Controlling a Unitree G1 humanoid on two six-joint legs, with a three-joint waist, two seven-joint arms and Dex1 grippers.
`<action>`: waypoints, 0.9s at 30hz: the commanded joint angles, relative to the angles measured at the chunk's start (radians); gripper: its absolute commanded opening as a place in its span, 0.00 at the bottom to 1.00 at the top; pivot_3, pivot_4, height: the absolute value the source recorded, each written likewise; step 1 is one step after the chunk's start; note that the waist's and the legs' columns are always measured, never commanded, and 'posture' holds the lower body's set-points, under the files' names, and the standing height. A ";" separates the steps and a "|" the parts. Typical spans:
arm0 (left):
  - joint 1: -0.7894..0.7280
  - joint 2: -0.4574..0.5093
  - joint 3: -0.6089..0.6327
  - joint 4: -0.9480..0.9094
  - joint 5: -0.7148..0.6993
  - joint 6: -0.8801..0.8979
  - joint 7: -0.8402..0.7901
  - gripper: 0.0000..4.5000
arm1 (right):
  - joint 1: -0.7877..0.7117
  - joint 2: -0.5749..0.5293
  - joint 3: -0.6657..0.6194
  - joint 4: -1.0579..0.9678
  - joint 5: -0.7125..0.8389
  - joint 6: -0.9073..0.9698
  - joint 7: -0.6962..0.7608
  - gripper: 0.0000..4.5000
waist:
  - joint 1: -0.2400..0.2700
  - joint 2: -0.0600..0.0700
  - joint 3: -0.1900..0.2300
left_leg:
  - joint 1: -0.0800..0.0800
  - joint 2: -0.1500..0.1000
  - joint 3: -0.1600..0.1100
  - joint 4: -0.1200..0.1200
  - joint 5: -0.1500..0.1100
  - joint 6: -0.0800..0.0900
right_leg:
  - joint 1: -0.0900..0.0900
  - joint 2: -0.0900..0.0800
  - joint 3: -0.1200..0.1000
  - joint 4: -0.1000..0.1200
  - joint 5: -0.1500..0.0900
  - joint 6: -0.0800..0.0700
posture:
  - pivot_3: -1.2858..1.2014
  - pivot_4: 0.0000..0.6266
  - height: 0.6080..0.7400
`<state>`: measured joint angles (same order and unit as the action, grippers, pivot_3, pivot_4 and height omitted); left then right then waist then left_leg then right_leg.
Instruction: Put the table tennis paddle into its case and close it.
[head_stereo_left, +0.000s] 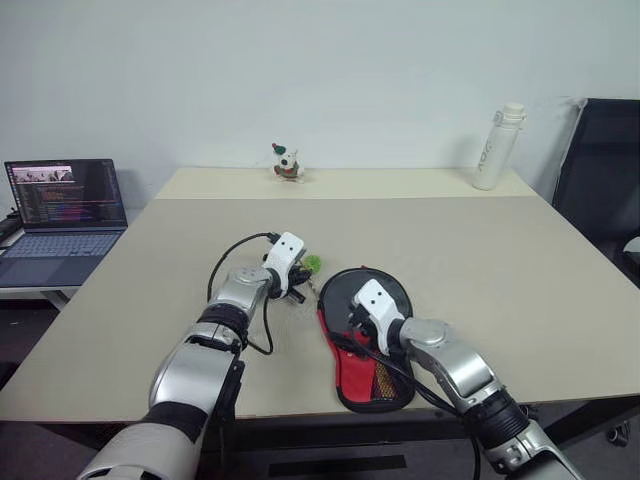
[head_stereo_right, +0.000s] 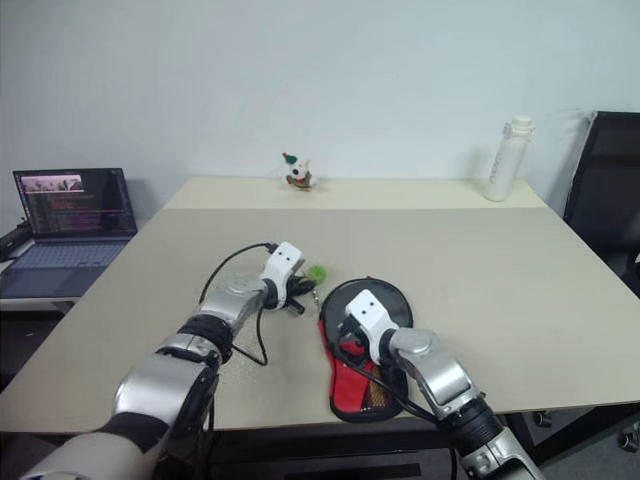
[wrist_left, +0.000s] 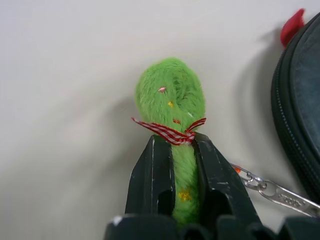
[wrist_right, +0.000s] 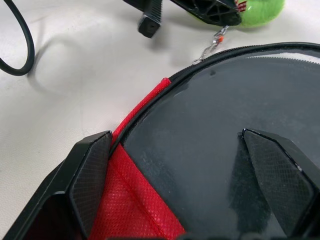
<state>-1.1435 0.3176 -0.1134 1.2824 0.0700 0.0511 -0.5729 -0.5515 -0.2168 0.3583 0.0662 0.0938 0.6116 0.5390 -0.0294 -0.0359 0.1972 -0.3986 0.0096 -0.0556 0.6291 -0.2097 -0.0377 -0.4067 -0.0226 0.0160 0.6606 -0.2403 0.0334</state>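
Left claw (wrist_left: 183, 170) clamped on green plush pull charm (wrist_left: 171, 100) beside case (head_stereo_left: 365, 340). Right claw (wrist_right: 192, 165) spread wide over case's black face, on the surface (head_stereo_left: 480, 250).

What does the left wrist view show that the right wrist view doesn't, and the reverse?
Left wrist view: the left gripper shut on the green charm, its red-striped bow visible. Right wrist view: the right gripper open over the case, one finger on the red fabric, plus a black cable. Both share the charm, its metal chain, the case's zipper edge and the table.
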 joint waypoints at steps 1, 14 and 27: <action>-0.080 -0.024 -0.003 0.037 0.055 -0.050 0.100 0.03 | 0.060 -0.020 0.015 0.004 -0.021 0.085 -0.005 1.00 | 0.002 0.000 0.000 | 0.000 0.000 0.000 0.000 0.000 0.000 | 0.000 0.000 0.000 0.000 0.000 0.000 | 0.52 0.24 1.00; -0.182 -0.105 -0.051 0.087 0.234 -0.132 0.269 0.03 | 0.205 -0.090 0.066 -0.226 0.000 0.258 0.015 1.00 | 0.000 -0.001 -0.001 | 0.000 0.000 0.000 0.000 0.000 0.000 | 0.000 0.000 0.000 -0.002 0.000 0.001 | 0.52 0.24 1.00; -0.247 -0.164 -0.161 0.100 0.420 -0.222 0.354 0.03 | 0.346 -0.126 0.100 -0.421 0.027 0.384 -0.001 1.00 | 0.002 -0.001 -0.001 | -0.001 0.000 0.000 -0.001 -0.001 -0.002 | 0.000 0.000 0.000 -0.004 0.000 0.001 | 0.52 0.24 1.00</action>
<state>-1.3225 0.1518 -0.2633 1.4069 0.4678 -0.1387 -0.2541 -0.2829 -0.3222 0.3825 -0.4162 0.1009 0.8808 0.5262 -0.0277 -0.0373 0.1963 -0.3996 0.0093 -0.0552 0.6282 -0.2110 -0.0400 -0.4064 -0.0228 0.0160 0.6565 -0.2405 0.0347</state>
